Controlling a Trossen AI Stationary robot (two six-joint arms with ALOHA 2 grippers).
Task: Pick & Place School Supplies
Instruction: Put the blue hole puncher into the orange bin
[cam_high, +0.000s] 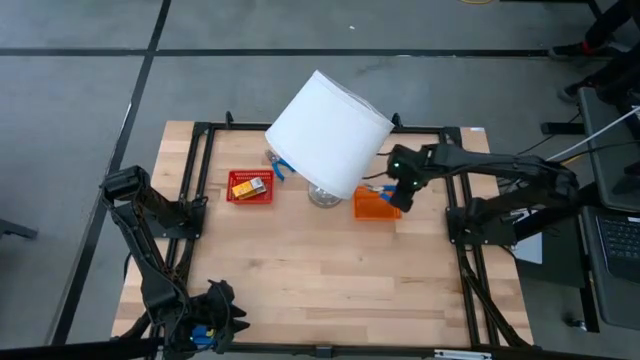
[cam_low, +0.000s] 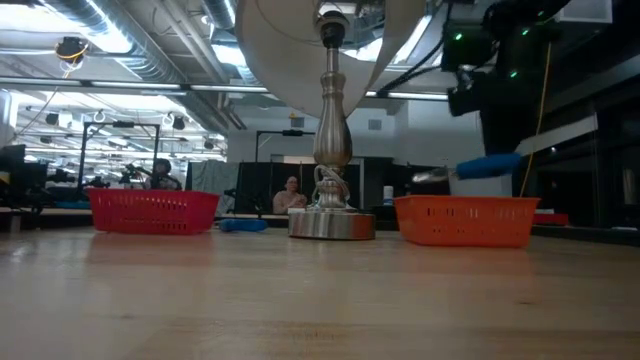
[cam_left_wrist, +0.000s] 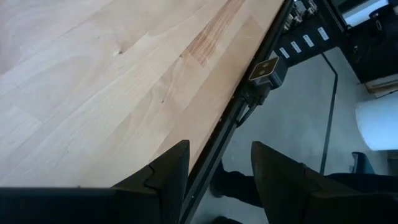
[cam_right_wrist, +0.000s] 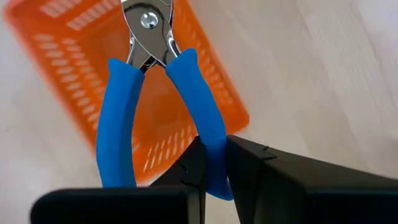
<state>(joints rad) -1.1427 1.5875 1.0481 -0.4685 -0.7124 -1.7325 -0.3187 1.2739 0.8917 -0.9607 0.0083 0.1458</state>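
My right gripper (cam_high: 398, 192) hovers over the orange mesh basket (cam_high: 374, 205) and is shut on blue-handled metal pliers (cam_right_wrist: 155, 93). In the low view the pliers (cam_low: 487, 165) hang level above the basket (cam_low: 465, 221). The red mesh basket (cam_high: 250, 187) holds yellow-orange packets (cam_high: 248, 186) with white labels. Another blue item (cam_low: 243, 225) lies on the table between the red basket and the lamp. My left gripper (cam_left_wrist: 214, 168) is open at the table's near left corner (cam_high: 215, 320), touching nothing. My right gripper pinches one blue handle (cam_right_wrist: 210, 146) of the pliers between its two fingers, near that handle's free end. The other handle (cam_right_wrist: 118, 124) stands free beside it. The metal head (cam_right_wrist: 147, 22) points away from the fingers. The pliers are lifted clear above the orange basket.
A table lamp with a big white shade (cam_high: 326, 132) and metal base (cam_low: 331, 223) stands between the two baskets, close to my right arm. Black frame rails (cam_high: 205, 180) run along the table's sides. Bare wood (cam_high: 330, 270) fills the near half.
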